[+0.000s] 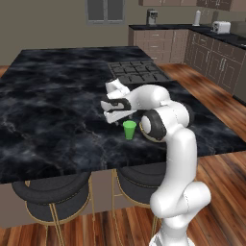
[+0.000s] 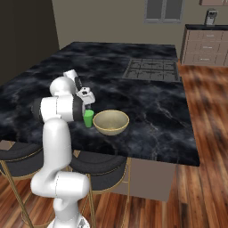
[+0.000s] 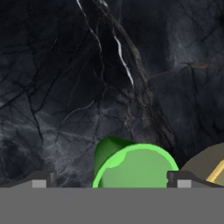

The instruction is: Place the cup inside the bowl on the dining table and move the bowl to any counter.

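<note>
2 black stools (image 1: pixel 53 194) sit under the island (image 1: pixel 57 101) near edge. Green cup (image 2: pixel 88 118) stands upright near that edge, just left of the tan bowl (image 2: pixel 111 122). Gripper (image 3: pixel 109 179) sits just above the cup, fingers (image 3: pixel 41 180) apart, 1 either side of the rim. Cooktop (image 1: pixel 137 72) farther back, counter (image 1: pixel 158 43) beyond.
</note>
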